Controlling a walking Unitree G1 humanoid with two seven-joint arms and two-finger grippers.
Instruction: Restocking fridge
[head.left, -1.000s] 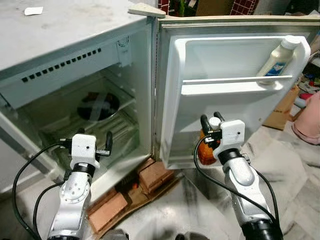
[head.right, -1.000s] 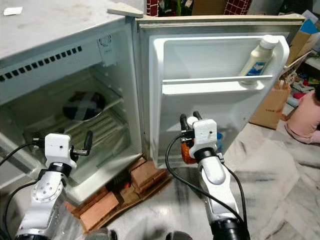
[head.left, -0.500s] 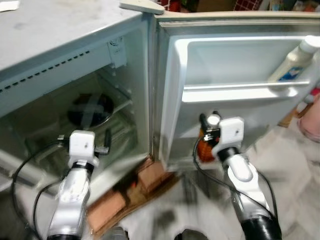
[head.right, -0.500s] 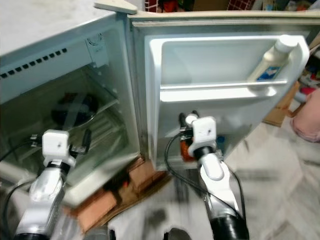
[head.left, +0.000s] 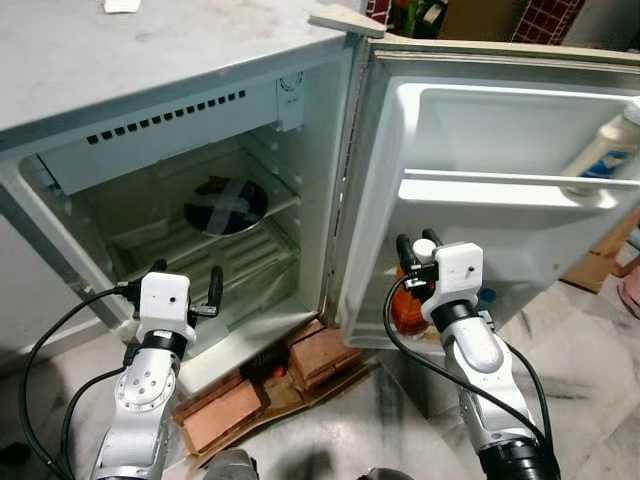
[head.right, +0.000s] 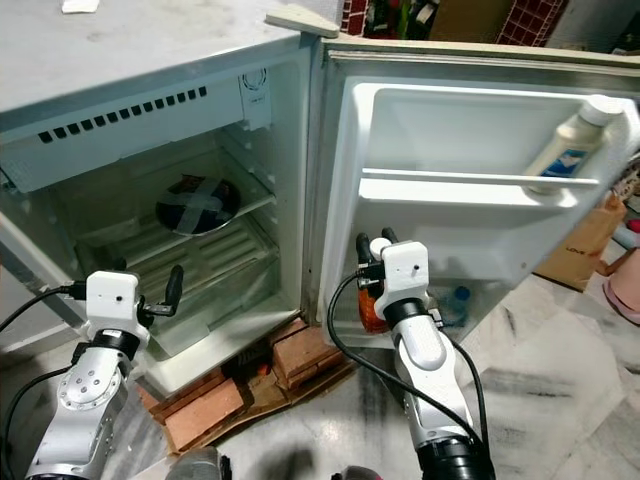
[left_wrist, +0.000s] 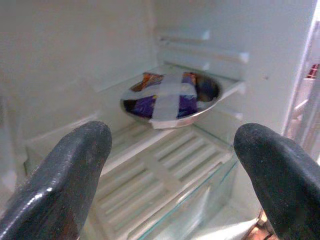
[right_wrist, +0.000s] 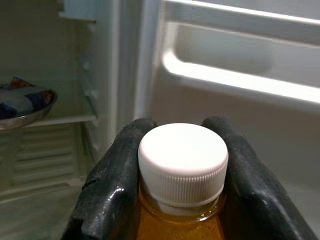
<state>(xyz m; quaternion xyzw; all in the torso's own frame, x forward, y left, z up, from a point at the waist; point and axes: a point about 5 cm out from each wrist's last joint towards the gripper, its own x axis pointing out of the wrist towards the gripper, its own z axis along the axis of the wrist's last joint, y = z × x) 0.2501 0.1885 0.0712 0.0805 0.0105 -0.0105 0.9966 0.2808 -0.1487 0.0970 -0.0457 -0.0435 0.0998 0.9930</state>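
The small fridge (head.left: 300, 120) stands open, its door (head.left: 480, 230) swung out to the right. My right gripper (head.left: 416, 242) is shut on the neck of an amber bottle (head.left: 405, 310) with a white cap (right_wrist: 182, 160), held upright in front of the door's lower shelf. My left gripper (left_wrist: 170, 165) is open with nothing between its fingers, low before the fridge's inside. On the shelf inside rests a metal bowl (left_wrist: 170, 97) with tape crossed over its contents. A white bottle (head.right: 565, 150) leans in the door's upper shelf.
A small bottle with a blue cap (head.right: 455, 300) sits in the door's lower shelf. Bricks (head.left: 320, 355) and cardboard prop up the fridge's front. A cardboard box (head.right: 585, 240) stands on the marble floor at the right.
The camera has swung, so the fridge now sits further right and the blur is gone. Both grippers keep their pose; the right one still holds the amber bottle.
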